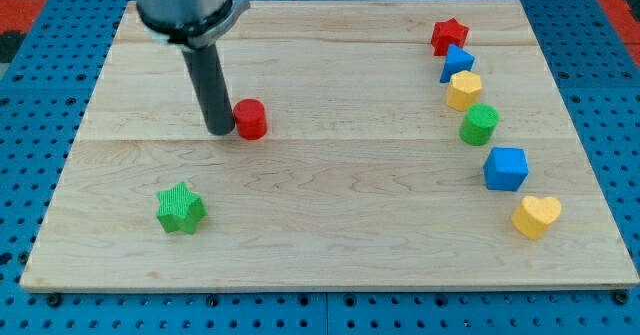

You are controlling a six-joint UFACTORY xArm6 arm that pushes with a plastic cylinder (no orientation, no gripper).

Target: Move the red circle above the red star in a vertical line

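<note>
Tip at red circle, pre-push
Our tip (221,132) sits touching red circle (249,119) on its left, w/ red star (449,35) far right; no jaws, just rod.

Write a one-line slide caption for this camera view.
My tip touches the red circle from the view's left; red star sits far right.

The arm comes down from the view's top left, its grey metal wrist housing (182,5) cut off by the top edge. From that housing a straight dark rod (211,80) drops almost upright, leaning only slightly toward the view's right as it descends. My tip (221,133) sits low at the rod's end, left of the view's centre.
</note>
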